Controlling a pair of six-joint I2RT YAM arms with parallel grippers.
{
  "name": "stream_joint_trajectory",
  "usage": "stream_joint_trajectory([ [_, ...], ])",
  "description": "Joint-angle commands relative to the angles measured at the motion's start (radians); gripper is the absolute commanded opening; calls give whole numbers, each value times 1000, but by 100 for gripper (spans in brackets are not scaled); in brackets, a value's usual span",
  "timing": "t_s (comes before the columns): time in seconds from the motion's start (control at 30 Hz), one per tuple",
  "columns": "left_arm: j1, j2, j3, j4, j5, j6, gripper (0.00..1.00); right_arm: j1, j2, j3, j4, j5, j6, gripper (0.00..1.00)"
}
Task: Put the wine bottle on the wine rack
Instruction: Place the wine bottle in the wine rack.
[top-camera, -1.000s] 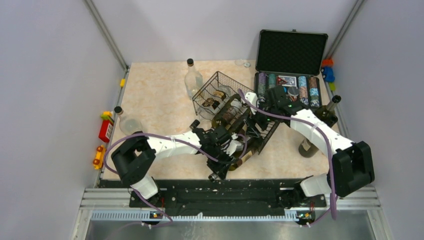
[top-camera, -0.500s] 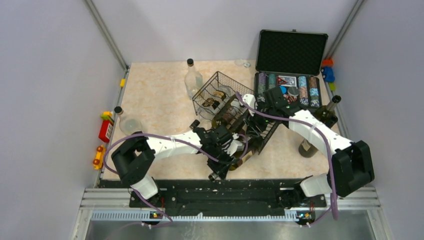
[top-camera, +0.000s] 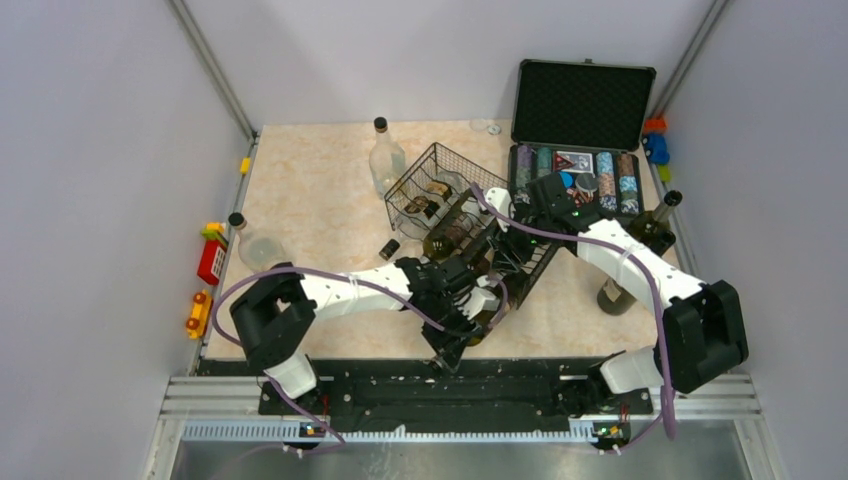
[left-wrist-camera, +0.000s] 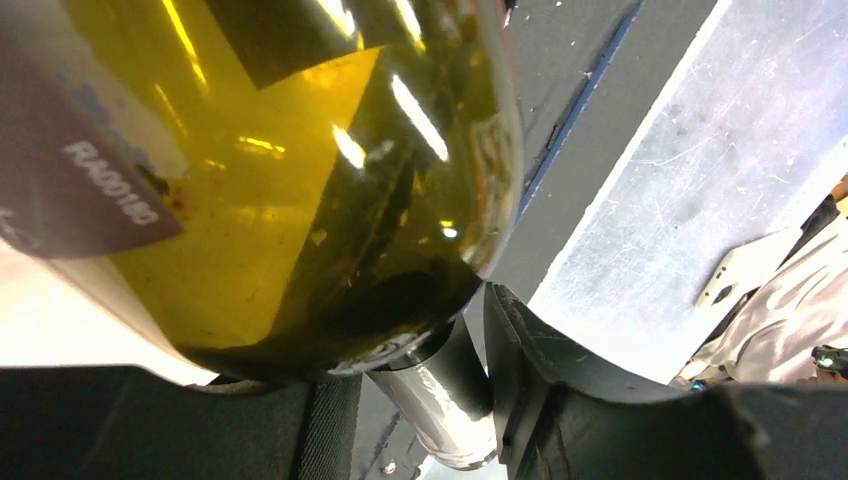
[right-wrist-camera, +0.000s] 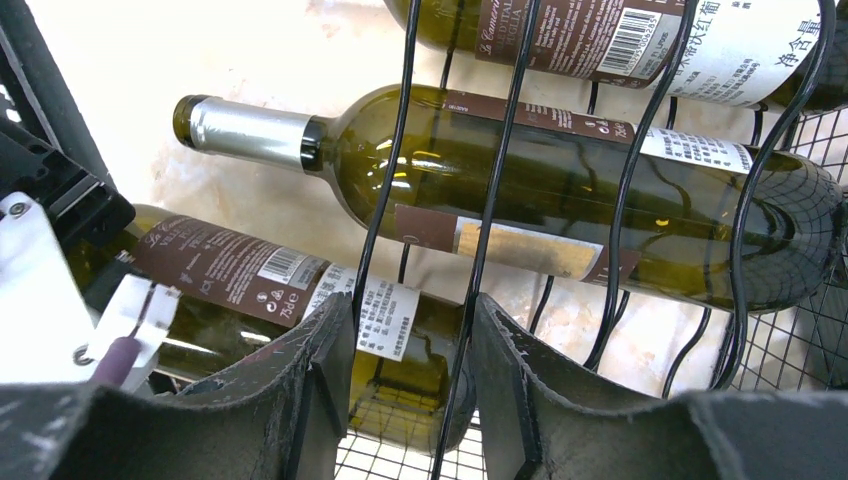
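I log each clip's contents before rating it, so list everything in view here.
wine rack: one, black wire, table centre
wine bottles: at least three, olive green, lying at the rack
clear bottles: three, black caps, one behind the rack's left, one at the table's left edge, one lying in the rack
dark bottles: two, upright, right edge beside the case
case: one, black, open, far right corner
poker chips: rows, mixed colours, inside the case
cap: one, dark, on the neck of the clear bottle lying in the rack
toys: several, red, yellow, blue, off both table sides
table: one, beige marble pattern
left gripper: black, at a bottle's neck near the rack's front; grip unclear
right gripper: black, fingers apart astride a rack wire
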Motion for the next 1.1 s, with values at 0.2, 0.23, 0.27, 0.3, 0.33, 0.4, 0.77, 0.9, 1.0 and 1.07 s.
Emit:
stream_joint_trajectory([
  [0.2,-9,40,96,64,46,54,42,23,27,-3,31,-13,-14,39],
  [0.23,-8,44,102,69,47,49,41,23,26,-3,30,-13,-15,39],
  [0.27,-9,48,109,70,48,44,41,23,25,-3,31,-13,-14,38],
  [0.3,-8,53,116,70,49,41,42,23,26,-2,30,-13,-13,38],
  [0.33,-9,59,120,68,49,40,42,23,24,-1,29,-13,-14,38],
  [0.4,-8,66,121,75,40,35,42,23,21,-1,28,-11,-13,38],
  [0.77,-8,70,119,221,-48,-72,44,23,17,4,30,-5,1,39],
  [0.9,-9,74,125,260,-98,-105,45,20,13,8,37,22,19,44],
  [1.0,-8,79,126,284,-116,-121,45,12,8,21,24,37,22,51],
  [1.07,-9,81,125,300,-116,-129,45,6,-3,28,17,40,24,55],
])
